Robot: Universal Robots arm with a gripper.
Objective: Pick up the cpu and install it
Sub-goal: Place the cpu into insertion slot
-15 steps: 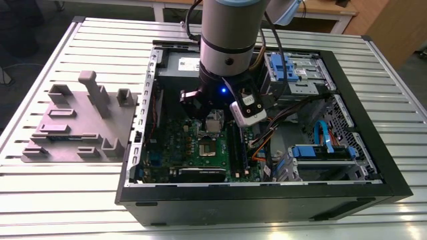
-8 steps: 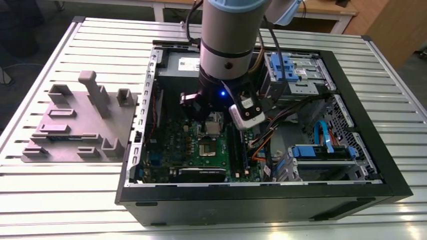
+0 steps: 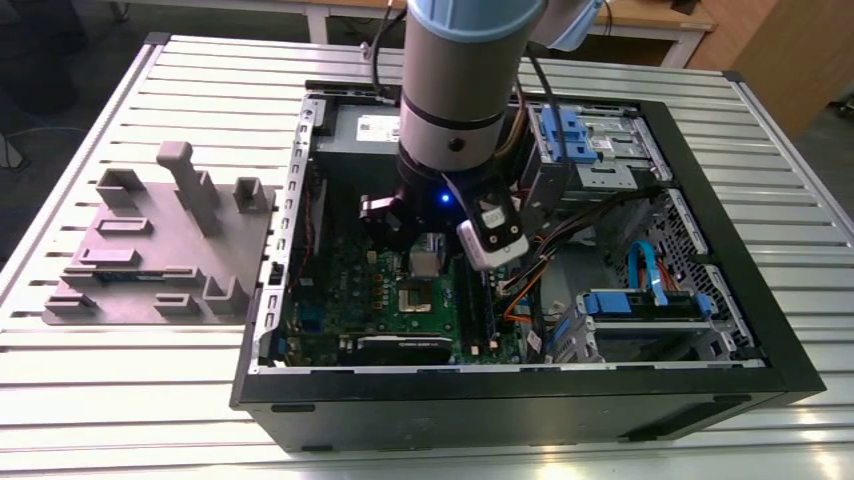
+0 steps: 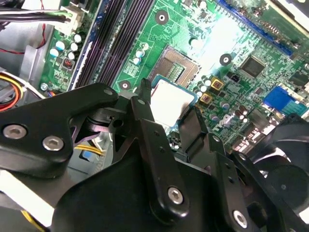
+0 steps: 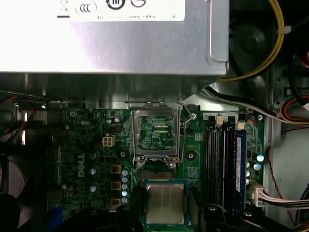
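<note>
While our hand [image 4: 170, 102] pinches the square cpu [image 4: 168, 94] by opposite edges, we see it level, shiny face up, edges parallel to the nearby open socket [image 4: 176, 67].

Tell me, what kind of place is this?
Likely a robotics lab workbench: an open computer case lies on a slatted metal table, a grey fixture block beside it, and the gripper holds the cpu.

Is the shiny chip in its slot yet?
Not yet. The claw holds the cpu, and the socket beside it is bare.
</note>
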